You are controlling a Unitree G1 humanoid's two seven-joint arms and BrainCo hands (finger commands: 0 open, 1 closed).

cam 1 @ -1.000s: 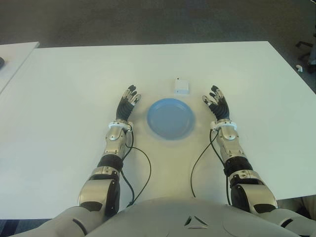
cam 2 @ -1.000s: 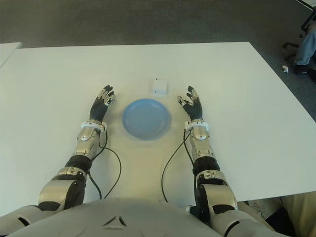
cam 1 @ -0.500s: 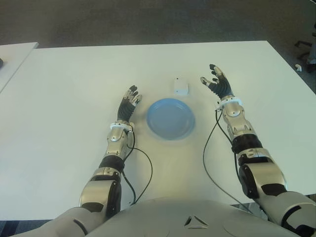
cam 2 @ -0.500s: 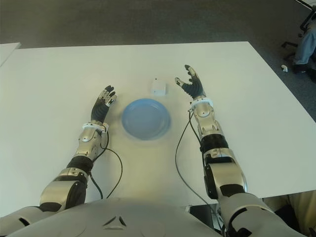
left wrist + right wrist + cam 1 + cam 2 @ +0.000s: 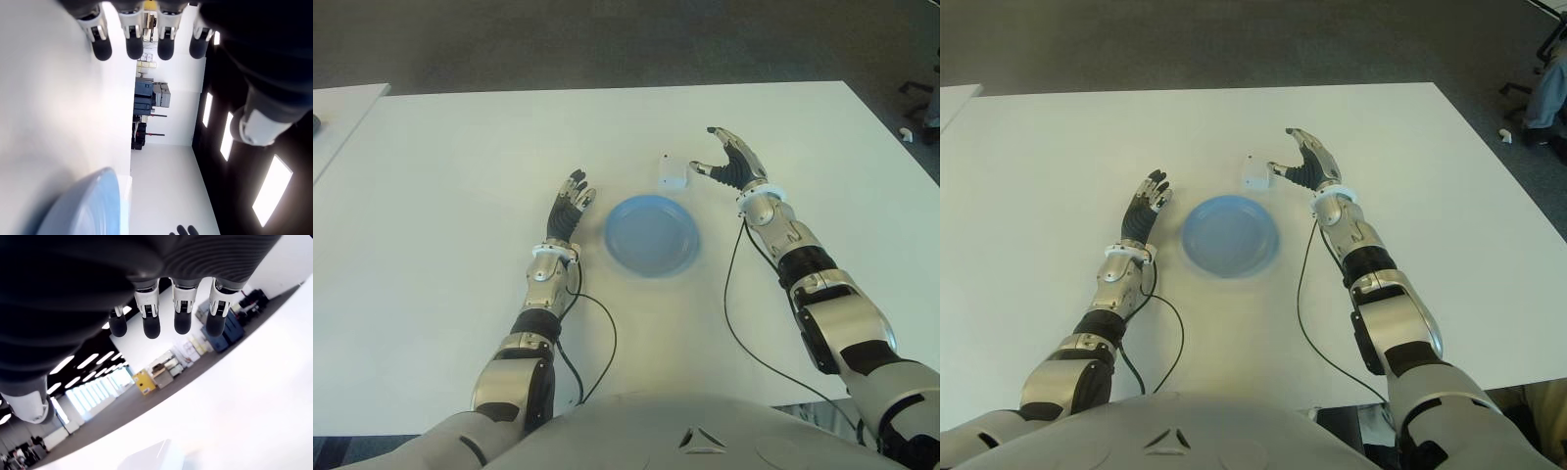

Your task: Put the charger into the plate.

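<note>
Our right hand [image 5: 729, 163] is spread wide, holding nothing, thumb tip just beside the charger [image 5: 672, 173], contact unclear. The charger sits on the table [image 5: 460, 157] just off the plate [image 5: 651, 235] rim at 1 o'clock. Our left hand [image 5: 568, 206] is flat and empty at the plate's 9 o'clock. Bare tabletop runs all around; the edges are well away.

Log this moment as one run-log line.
right hand: open, beside charger, no grasp | left hand: open, left of plate | charger: on table, beyond plate
</note>
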